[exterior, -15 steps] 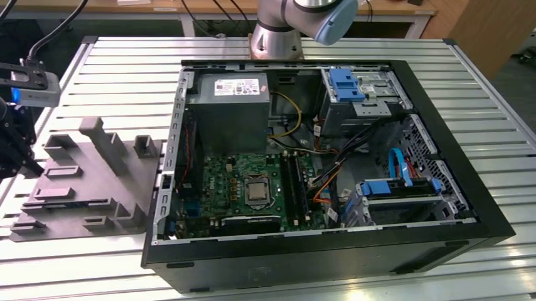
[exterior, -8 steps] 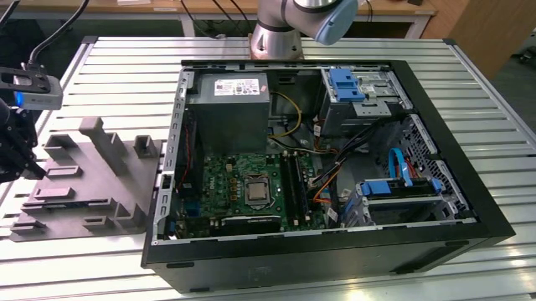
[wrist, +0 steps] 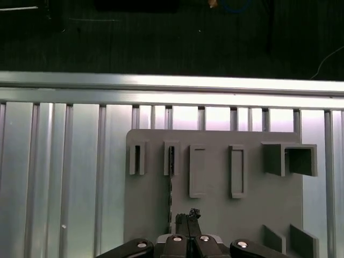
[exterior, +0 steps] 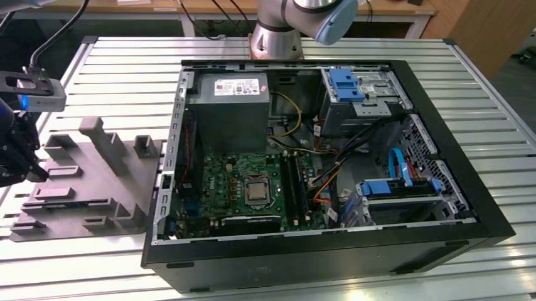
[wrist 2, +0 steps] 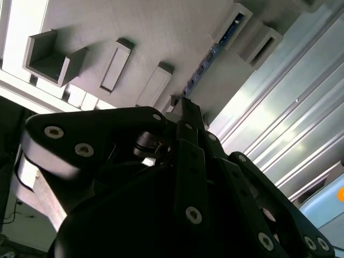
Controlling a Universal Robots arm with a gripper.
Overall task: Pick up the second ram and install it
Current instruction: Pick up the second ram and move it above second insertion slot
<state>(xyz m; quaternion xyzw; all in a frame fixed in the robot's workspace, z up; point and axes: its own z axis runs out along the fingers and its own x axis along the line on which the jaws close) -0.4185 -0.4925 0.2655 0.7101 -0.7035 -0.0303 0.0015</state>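
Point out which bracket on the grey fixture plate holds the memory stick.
The narrow bracket from which the second ram runs as a dark strip toward the end effector; the neighbouring brackets have no board in them.

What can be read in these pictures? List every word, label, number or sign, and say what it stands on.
White label on the grey metal power supply box, exterior view: print too small to read.
Long dark blue-green second ram standing in the flat grey plastic holder plate, first wrist view: no legible print.
No other readable text.
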